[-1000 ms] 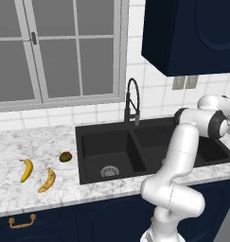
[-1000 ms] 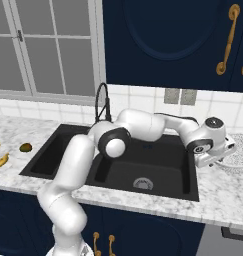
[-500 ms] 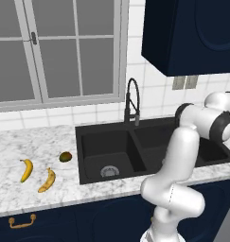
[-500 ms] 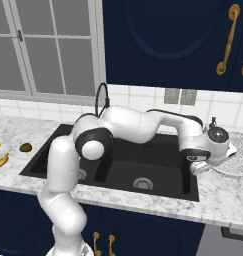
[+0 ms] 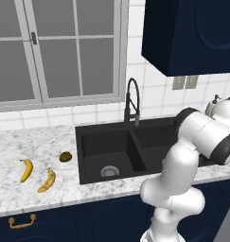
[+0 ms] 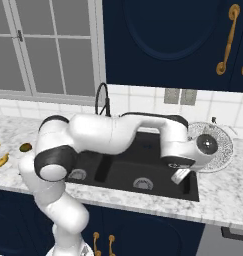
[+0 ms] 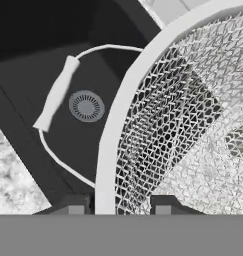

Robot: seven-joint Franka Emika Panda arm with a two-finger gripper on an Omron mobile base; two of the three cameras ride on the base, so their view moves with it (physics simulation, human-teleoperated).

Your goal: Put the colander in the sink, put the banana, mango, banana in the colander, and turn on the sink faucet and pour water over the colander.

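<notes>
The white, hole-speckled colander [image 6: 215, 147] is tilted on edge above the counter, just right of the black sink [image 6: 148, 150]. My gripper [image 6: 183, 180] is shut on its rim; in the hand view the thick white rim [image 7: 118, 135] runs down between the fingertips [image 7: 75, 206] and the mesh bowl [image 7: 188, 125] spreads to the right. The right basin's drain [image 7: 86, 106] lies below. Two bananas [image 5: 26, 170] [image 5: 47, 180] and the mango [image 5: 65, 156] lie on the counter left of the sink [image 5: 102, 146]. The black gooseneck faucet [image 5: 132, 101] stands behind the basins.
Marble counter [image 5: 22, 146] runs on both sides of the sink. A window sits behind the left counter and dark blue cabinets [image 6: 168, 40] hang above the right side. My own arm arches over the sink [image 6: 113, 135], covering part of the basins.
The arm has folded back and carried the colander left from the right counter toward the sink, tipping it more upright. Fruit and faucet have not moved.
</notes>
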